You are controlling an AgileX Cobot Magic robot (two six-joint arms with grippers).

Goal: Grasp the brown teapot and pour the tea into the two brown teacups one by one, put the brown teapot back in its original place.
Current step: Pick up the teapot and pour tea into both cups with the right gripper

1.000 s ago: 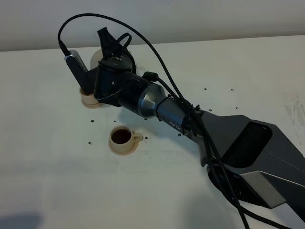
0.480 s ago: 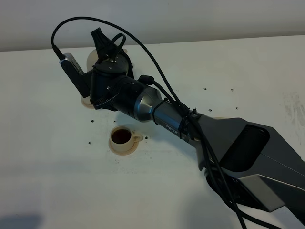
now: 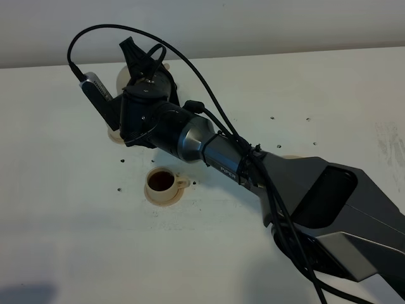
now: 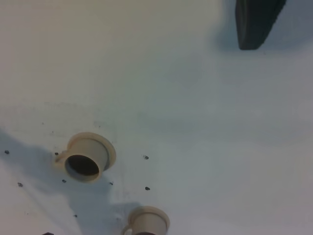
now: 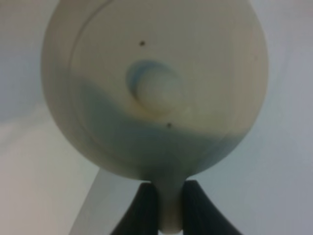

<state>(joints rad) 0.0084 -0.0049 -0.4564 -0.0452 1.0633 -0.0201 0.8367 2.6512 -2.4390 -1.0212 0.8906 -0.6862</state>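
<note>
Tan-glazed brown teapot [image 5: 195, 58] hangs from the right claw [image 5: 168, 208], which is pinched tight on the loop handle, reached across to the far left of the table [image 3: 76, 253]. Squat round body, smooth matte glaze, domed lid with a small knob, a couple of dark specks on top; the spout is not in shot. Two brown teacups [image 4: 87, 155] [image 4: 147, 221] are small and the same tan, with loop handles. The near one [image 3: 161, 182] sits on its saucer with dark tea in it. The far-left one is under the wrist, with only its saucer edge [image 3: 114, 135] showing from above, but the left wrist view shows it dark inside, likely tea. My read: first pour is done and the second pour is in hand. Next move needs the pot rolled back level without dripping, then carried right to the original place. A pale sliver [image 3: 290, 156] at the arm's edge may be that wide saucer, unconfirmed. Then set it down flat and release. Left claw [image 4: 257, 22] shows one dark finger only; nothing seen in it, and I cannot tell how far open it is.
</note>
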